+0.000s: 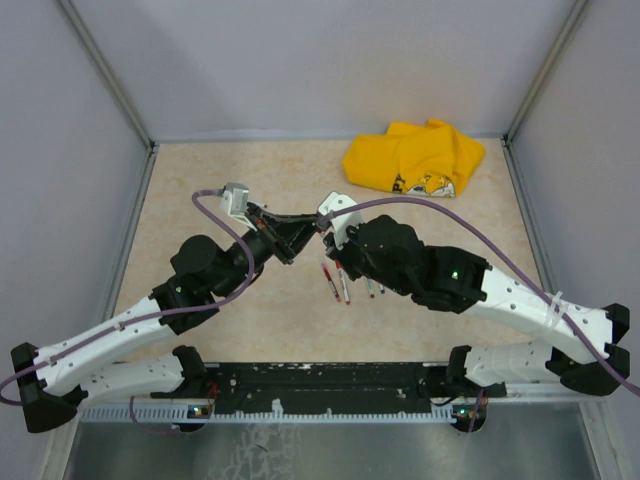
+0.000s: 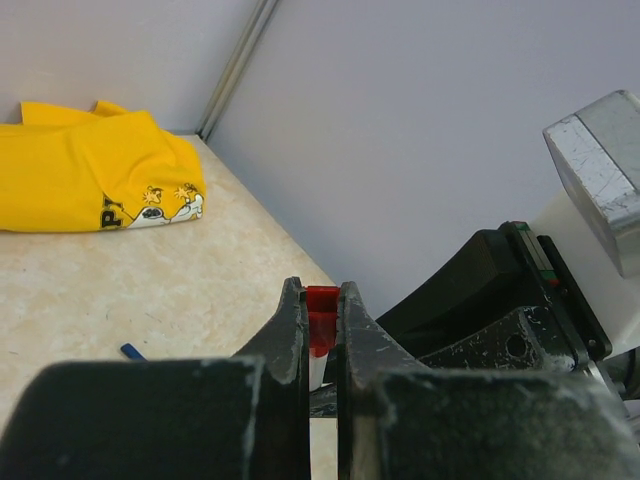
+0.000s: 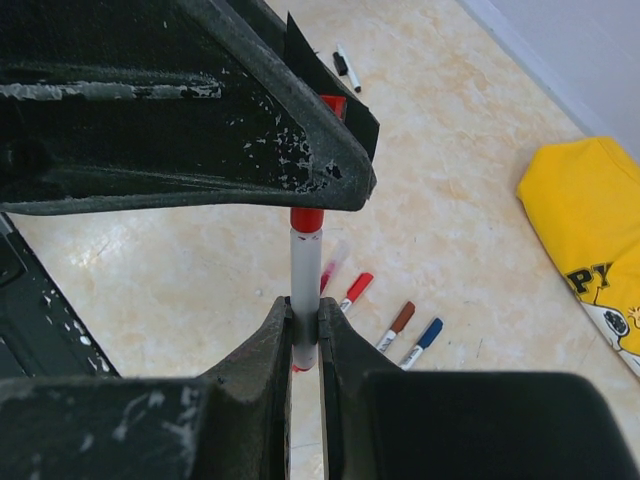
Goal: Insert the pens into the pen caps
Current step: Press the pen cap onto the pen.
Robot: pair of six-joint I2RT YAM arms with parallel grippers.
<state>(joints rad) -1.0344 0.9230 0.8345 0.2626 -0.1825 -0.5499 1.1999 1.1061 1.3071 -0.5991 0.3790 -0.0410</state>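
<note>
My left gripper (image 2: 322,300) is shut on a short red pen cap (image 2: 322,318), with a white barrel showing just below it. Over the middle of the table my right gripper (image 3: 305,315) is shut on a white-barrelled pen (image 3: 306,280), held upright. The pen's red upper end (image 3: 307,218) runs up under the left gripper's black fingers (image 3: 200,130), which hide how far it sits in the cap. In the top view the left gripper (image 1: 298,236) and the right gripper (image 1: 326,226) meet tip to tip.
Several loose pens lie on the table under the grippers: a red-capped one (image 3: 355,290), a brown one (image 3: 397,325), a blue one (image 3: 424,340), and a black one (image 3: 345,68) farther off. A yellow cloth (image 1: 415,157) sits at the back right. Walls enclose the table.
</note>
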